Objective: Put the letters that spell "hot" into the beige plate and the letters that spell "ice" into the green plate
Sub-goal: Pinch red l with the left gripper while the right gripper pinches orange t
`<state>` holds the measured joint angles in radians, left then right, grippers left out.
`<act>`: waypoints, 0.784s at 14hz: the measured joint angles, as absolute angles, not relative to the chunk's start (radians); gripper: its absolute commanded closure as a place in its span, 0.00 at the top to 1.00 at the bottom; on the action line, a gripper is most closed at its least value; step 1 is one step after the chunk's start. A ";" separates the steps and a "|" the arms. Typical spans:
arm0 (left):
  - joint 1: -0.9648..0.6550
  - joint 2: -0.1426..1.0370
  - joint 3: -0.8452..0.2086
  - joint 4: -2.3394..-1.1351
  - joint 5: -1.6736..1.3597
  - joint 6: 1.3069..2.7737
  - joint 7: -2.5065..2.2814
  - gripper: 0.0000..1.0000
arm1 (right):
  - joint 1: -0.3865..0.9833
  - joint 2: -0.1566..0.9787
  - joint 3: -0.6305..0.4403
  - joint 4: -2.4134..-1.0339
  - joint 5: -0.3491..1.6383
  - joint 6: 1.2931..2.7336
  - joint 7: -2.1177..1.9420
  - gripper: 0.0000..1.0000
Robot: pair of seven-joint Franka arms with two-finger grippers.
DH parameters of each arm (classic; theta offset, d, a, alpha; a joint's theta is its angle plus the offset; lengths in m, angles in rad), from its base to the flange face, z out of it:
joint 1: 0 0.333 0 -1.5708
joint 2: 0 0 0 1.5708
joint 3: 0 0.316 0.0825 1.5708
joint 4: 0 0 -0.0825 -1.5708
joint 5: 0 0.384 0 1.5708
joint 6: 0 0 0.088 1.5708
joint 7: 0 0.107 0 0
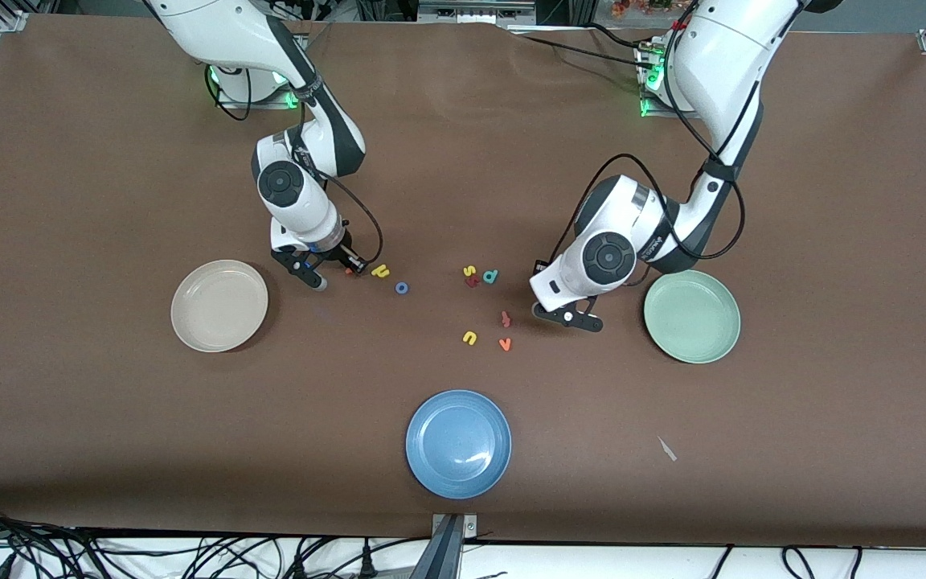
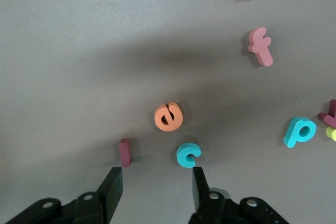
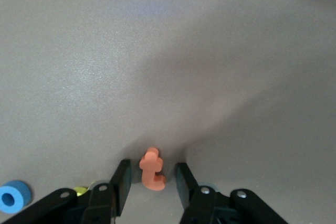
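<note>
Lying empty on the worktop: beige plate beside right end effector, green plate beside left end effector. Straddling orange t, right fingers parted, untouching. Hovering spread, empty, near teal c, orange e, dark red i.

Both arms wear glossy white shells with dark grey bands at the joints, and each wrist carries a round dark cap. Black cables loop loosely beside the forearms. The bases glow green. The left claw has flat black fingers on a black body with silver screws; the right claw looks the same.
</note>
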<state>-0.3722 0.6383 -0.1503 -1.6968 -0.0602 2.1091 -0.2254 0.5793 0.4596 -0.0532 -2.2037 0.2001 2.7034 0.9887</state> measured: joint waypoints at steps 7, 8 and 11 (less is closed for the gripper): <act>-0.369 0.662 -0.145 -1.706 0.047 2.118 -0.227 0.57 | 0.579 0.465 -0.053 -2.188 0.200 2.700 1.019 0.18; -0.369 0.669 -0.145 -1.706 0.047 2.123 -0.227 0.55 | 0.580 0.466 -0.053 -2.180 0.200 2.700 1.025 0.16; -0.370 0.690 -0.145 -1.712 0.048 2.132 -0.227 0.52 | 0.580 0.473 -0.053 -2.170 0.200 2.696 1.030 0.12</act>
<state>-0.3696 0.6905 -0.1447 -1.7115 0.0476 2.1317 -0.2270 0.5800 0.4732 -0.0532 -2.1701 0.2002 2.6955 1.0301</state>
